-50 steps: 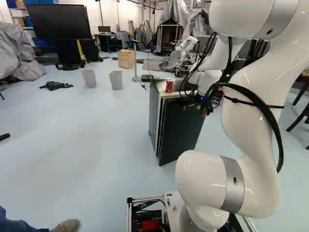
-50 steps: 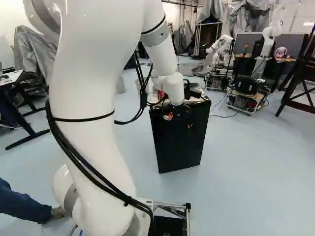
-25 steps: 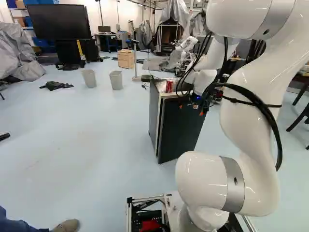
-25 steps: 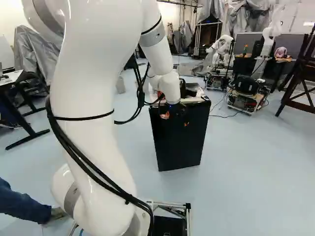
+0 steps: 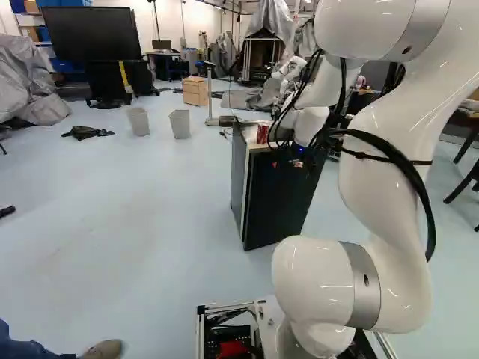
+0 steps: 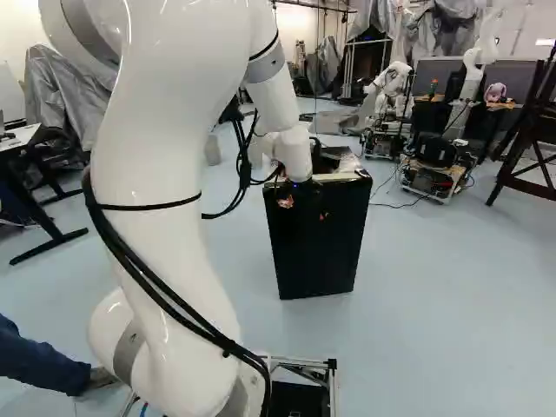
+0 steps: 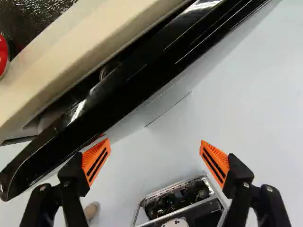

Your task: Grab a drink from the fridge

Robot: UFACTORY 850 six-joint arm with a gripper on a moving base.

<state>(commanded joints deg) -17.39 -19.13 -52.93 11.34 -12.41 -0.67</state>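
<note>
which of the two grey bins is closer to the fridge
The right-hand bin in the left base view; the other bin stands farther from the fridge, nearer the big screen.

I count one fridge [image 5: 278, 194], one red can [image 5: 263, 134], two grey bins [image 5: 179, 124], one wooden box [image 5: 194, 91], one big black screen [image 5: 90, 34] and one dark wooden stand [image 6: 526, 117]. Farther off is another robot [image 6: 392, 81] and apparently a second robot [image 6: 473, 69], though distance leaves that pair less certain.
</note>
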